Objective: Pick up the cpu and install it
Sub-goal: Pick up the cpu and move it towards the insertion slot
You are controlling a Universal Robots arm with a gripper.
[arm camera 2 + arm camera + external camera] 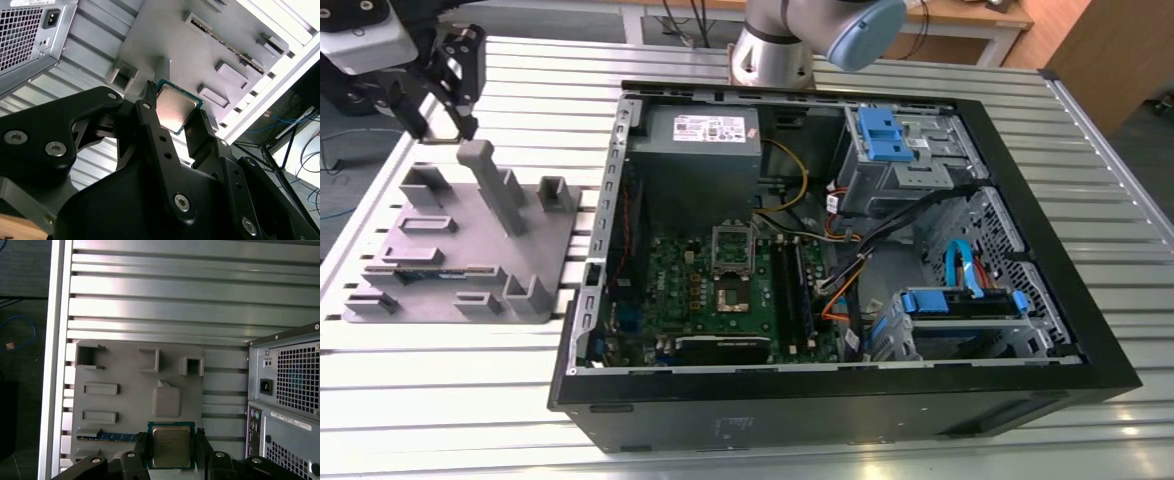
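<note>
While the gripper (440,118) hangs over the far end of the grey fixture block (447,250), at the exterior view's left, its two black fingers (141,452) clamp opposite edges of the cpu (171,446). Cpu sits between the fingertips above the block, silvery top and green rim visible in both wrist views. Open computer case (1107,375) with green motherboard (687,290) lies beside the block on the slatted table (440,400).
</note>
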